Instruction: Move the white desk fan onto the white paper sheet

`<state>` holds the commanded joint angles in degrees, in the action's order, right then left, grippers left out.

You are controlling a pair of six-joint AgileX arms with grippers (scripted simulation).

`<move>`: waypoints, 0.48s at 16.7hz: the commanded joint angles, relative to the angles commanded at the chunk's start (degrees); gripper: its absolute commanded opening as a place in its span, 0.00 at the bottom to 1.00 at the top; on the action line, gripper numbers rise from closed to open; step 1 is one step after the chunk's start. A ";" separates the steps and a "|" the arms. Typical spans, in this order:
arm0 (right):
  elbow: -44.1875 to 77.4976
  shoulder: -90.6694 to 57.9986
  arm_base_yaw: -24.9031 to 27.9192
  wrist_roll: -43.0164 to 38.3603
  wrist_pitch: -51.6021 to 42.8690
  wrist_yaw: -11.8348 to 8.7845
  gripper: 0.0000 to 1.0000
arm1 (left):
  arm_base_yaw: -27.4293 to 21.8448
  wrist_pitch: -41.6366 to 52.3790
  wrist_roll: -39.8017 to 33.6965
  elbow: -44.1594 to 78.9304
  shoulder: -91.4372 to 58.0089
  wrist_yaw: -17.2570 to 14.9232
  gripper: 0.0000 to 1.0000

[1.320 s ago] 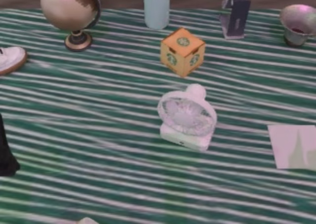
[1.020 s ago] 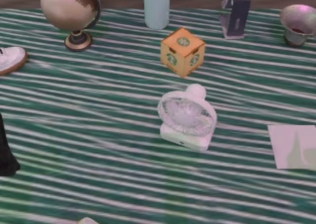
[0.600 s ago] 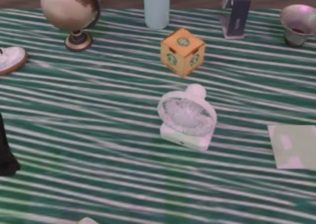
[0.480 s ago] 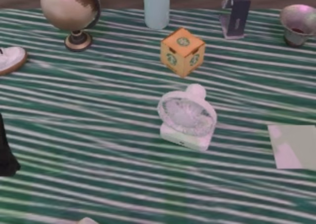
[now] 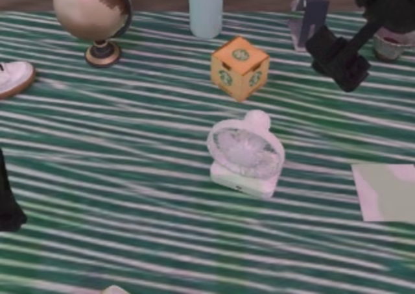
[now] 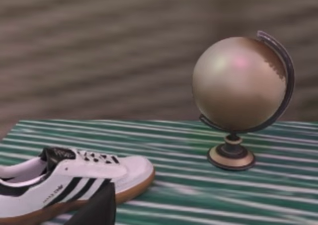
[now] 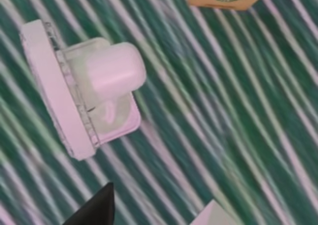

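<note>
Since the earlier frames my right gripper [image 5: 338, 61] has come into the top view at the far right, above the cloth [image 5: 130, 177] between the cube [image 5: 239, 67] and the cup [image 5: 391, 42]; I cannot tell whether its claw is spread or pressed together. Nothing else has moved. Nearest, my left arm [image 5: 8, 203] sits parked at the left edge, and I cannot tell its claw's state either. The fan [image 5: 246, 154] stands mid-table on its base, grille facing up and toward me, knob to the far side. The sheet [image 5: 387, 191] lies flat at the right edge, well apart from the fan. Farther off are the shoe [image 5: 13, 76] at left, the globe [image 5: 91, 15], the pale cylinder [image 5: 205, 7] and a dark stand [image 5: 309, 20]. The cup is partly hidden by my right arm; its contents I cannot make out.
</note>
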<state>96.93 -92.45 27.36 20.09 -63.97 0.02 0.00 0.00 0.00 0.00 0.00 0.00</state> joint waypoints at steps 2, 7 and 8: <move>11.04 -10.50 3.07 2.27 -7.11 0.01 1.00 | 0.00 0.00 0.00 0.00 0.00 0.00 1.00; 30.39 -31.47 9.13 6.80 -22.12 0.10 1.00 | 0.00 0.00 0.00 0.00 0.00 0.00 1.00; 32.98 -34.30 9.98 7.42 -24.32 0.11 1.00 | 0.00 0.00 0.00 0.00 0.00 0.00 1.00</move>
<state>129.91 -126.74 37.34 27.51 -88.29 0.13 0.00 0.00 0.00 0.00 0.00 0.00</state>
